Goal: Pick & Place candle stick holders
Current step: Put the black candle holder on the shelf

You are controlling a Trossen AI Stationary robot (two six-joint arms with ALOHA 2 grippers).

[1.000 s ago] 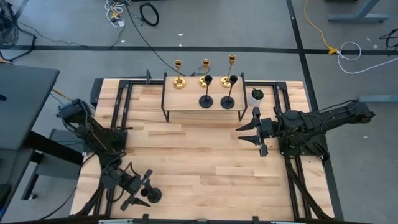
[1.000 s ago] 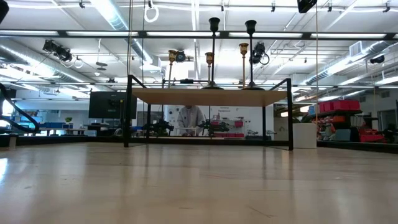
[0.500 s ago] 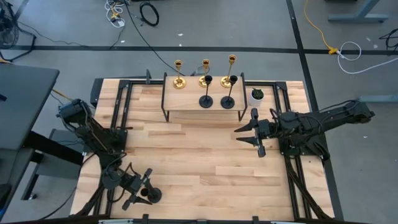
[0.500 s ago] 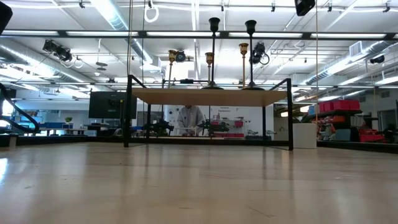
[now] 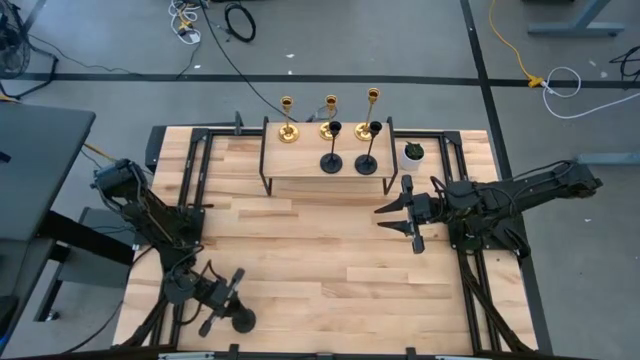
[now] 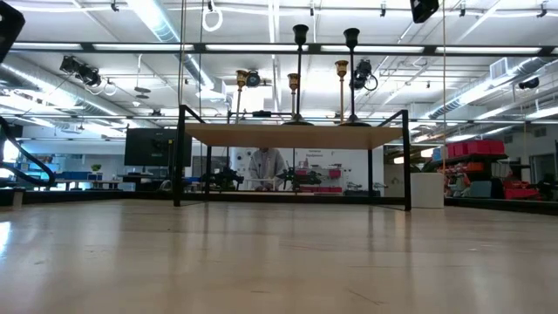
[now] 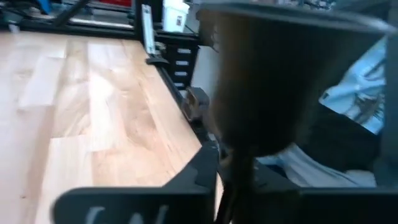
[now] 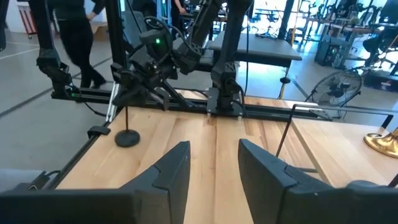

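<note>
Holder, black [image 5: 240, 318]: held upright in left gripper [image 5: 222, 309], which is closed on its stem, base resting on or just above the desk [image 5: 300, 260] near the front left corner. Left wrist view shows the cup large at upper right. Right gripper [image 5: 397, 213] open, empty, hovering right of centre, just in front of the shelf [image 5: 300, 183]. On the shelf at the desk's back edge: three gold holders [image 5: 330, 118] in the rear row, two black holders [image 5: 348, 160] in front. White pot [image 5: 413, 152] beside the shelf's right end. Risk: thin stem could pivot in the fingers, so the holder tips on release; carried to the shelf, its base could clip the standing ones.
</note>
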